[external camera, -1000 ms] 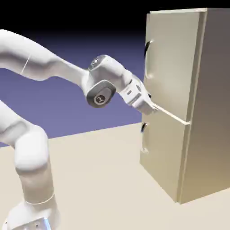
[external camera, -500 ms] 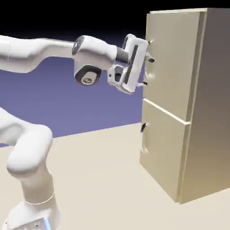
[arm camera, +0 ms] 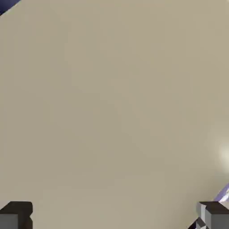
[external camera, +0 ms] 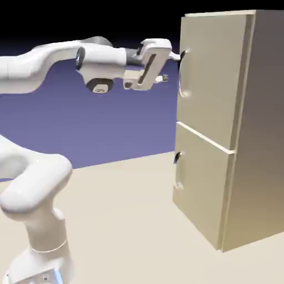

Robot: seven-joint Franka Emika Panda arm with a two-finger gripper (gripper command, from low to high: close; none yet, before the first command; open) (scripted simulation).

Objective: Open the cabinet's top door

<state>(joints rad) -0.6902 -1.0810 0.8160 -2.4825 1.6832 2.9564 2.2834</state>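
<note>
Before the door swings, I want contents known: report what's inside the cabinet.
Nothing inside the cabinet shows: both doors, upper and lower, are shut and cover it.

Top door's handle — cut off by the hand view's edge, partly hidden behind a fingertip

In the hand view, a flat, smooth beige door panel fills almost all of the view. Its edge cuts the top left corner, and there a small piece of dark blue backdrop is visible. Near the right edge, a soft pale shine lies on the panel. At the bottom corners are the two dark grey, block-shaped fingertips of the open pincer, standing wide apart, with only the beige panel seen between them.
</note>
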